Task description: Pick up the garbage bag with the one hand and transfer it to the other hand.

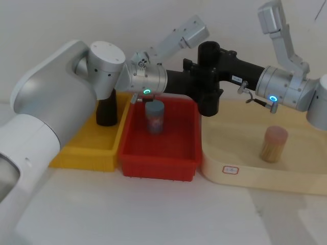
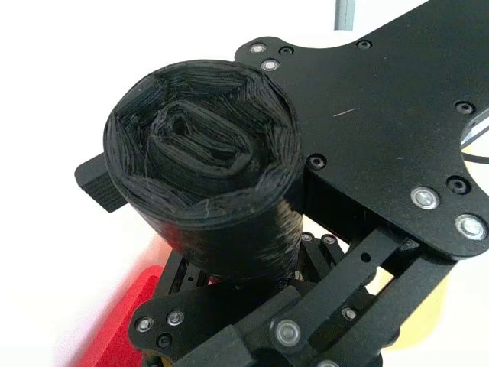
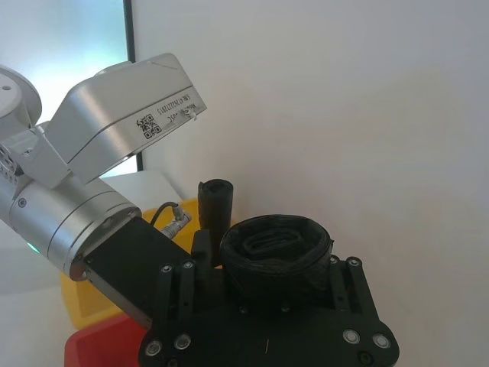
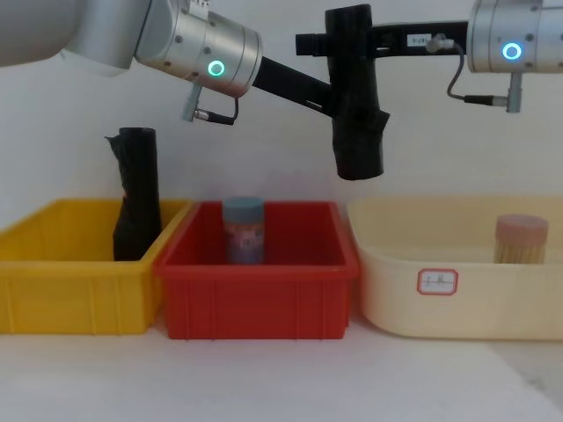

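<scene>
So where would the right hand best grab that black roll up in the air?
Probably its upper end, from the robot's right, level. The garbage bag hangs upright; the left hand grips its middle from the left, and loose wrap bulges at the bottom. The top is tight and smooth, and the right hand is at that height.

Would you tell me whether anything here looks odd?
The garbage bag, held by the left pincer with the right pincer at its top, has loose wrap bulging at its lower end; the black roll in the yellow bin has a ragged flap.
</scene>
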You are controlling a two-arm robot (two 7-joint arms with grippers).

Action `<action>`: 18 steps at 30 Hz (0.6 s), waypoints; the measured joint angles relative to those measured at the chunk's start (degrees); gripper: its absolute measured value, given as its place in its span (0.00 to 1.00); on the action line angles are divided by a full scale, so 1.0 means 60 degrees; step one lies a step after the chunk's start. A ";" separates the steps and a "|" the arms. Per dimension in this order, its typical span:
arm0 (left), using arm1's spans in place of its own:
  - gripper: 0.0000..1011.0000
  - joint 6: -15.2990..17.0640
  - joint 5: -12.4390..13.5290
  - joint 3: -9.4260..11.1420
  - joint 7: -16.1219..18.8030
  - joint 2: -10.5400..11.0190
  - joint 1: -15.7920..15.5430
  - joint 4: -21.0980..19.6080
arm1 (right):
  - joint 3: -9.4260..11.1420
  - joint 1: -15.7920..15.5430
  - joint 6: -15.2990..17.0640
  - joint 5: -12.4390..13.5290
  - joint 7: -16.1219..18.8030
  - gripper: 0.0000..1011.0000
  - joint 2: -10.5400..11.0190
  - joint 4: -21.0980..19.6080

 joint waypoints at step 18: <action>0.43 0.0001 0.0001 0.0000 -0.0005 -0.0012 -0.0010 0.0007 | -0.0003 0.0005 -0.0007 0.0000 -0.0002 0.63 0.0000 0.0000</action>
